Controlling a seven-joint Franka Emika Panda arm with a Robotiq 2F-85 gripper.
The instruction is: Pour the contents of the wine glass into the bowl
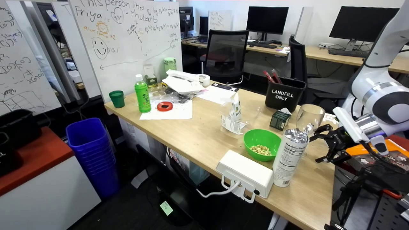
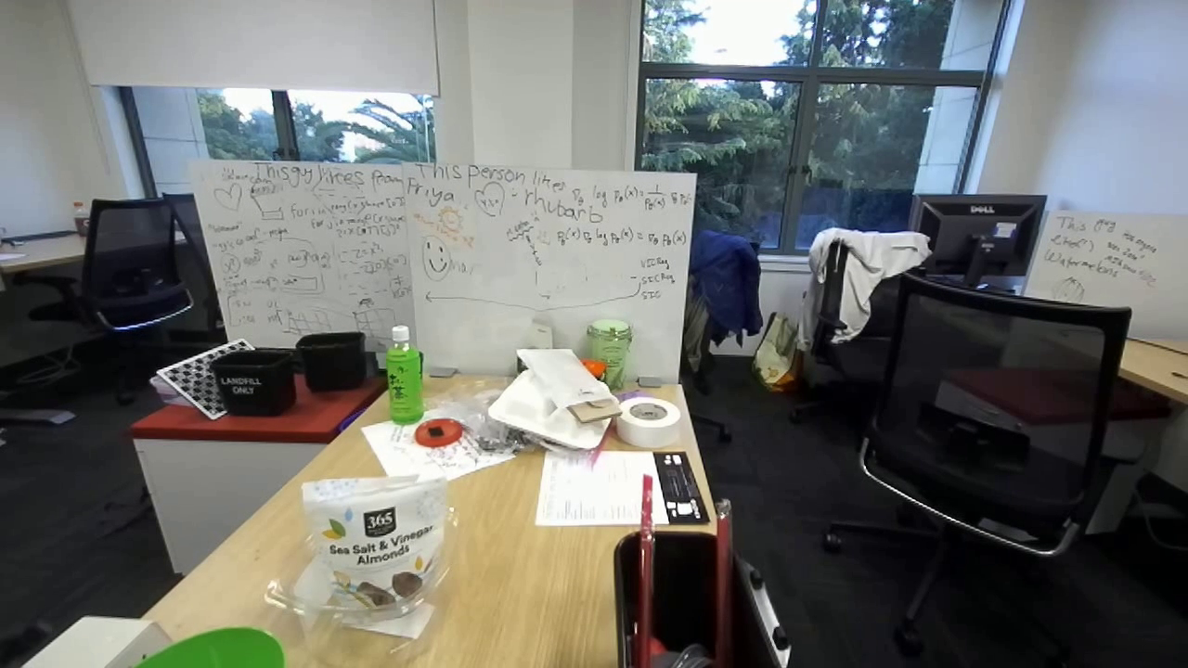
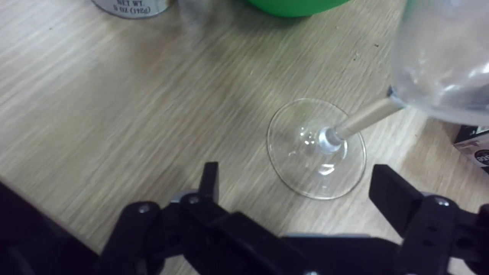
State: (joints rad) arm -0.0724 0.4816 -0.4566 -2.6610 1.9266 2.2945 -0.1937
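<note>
Bright green, the bowl (image 1: 259,136) sits on the wooden table (image 1: 198,135), pale nut-like pieces (image 1: 260,149) gathered in its bottom. Taking the bowl as the clock's hub in an exterior view, the wine glass (image 1: 309,115) stands upright, its upper part toward two o'clock – what it holds I cannot make out. A tall white canister (image 1: 289,159) at four o'clock hides some of its lower half. In the wrist view the glass's round foot (image 3: 301,160) lies flat on the wood, with the gripper (image 3: 300,187) at six o'clock: its fingers (image 3: 393,198) are spread wide apart, one toward eight o'clock of the foot, one toward four. Around the bowl itself, a white box (image 1: 244,172) with a cable (image 1: 220,193) lies at seven o'clock, just beside the canister. A small dark box (image 1: 279,120) is at one o'clock and, beyond it, a black bin (image 1: 281,100) lettered LANDFILL ONLY. Toward eleven stands a snack pouch (image 1: 235,110). Well apart, toward ten, a red ring (image 1: 160,108) lies on white paper (image 1: 183,111) near a green bottle (image 1: 142,95) – and past the bottle, nearer nine, stands a dark green cup (image 1: 117,99).
</note>
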